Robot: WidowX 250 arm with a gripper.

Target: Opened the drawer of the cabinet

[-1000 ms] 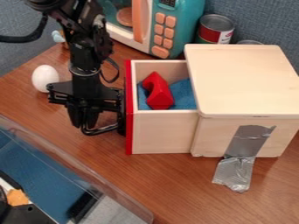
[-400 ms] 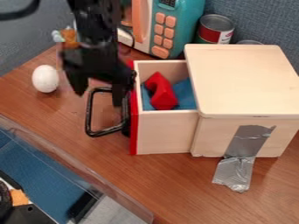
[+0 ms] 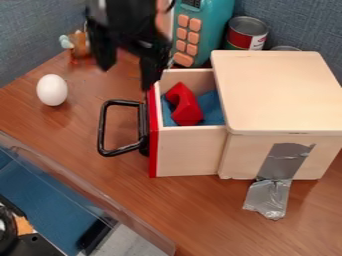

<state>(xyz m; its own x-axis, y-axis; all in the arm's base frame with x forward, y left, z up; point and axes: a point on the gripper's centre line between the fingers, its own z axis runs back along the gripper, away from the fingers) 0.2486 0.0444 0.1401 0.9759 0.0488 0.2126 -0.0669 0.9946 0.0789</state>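
Drawer (image 3: 190,151) sits well out of cabinet (image 3: 277,92); opening looks done, nothing left. Gripper (image 3: 127,64) spread, empty, above handle (image 3: 101,129).

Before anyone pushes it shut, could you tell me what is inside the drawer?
The drawer holds a red block resting on blue cloth. Whatever lies under the cloth, or beneath the cabinet's lid, is hidden.

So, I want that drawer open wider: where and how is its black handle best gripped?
Likely by the long outer bar of the black handle, the end effector coming from above, one finger inside the loop and one outside: it juts from the red front, leaving room inside.
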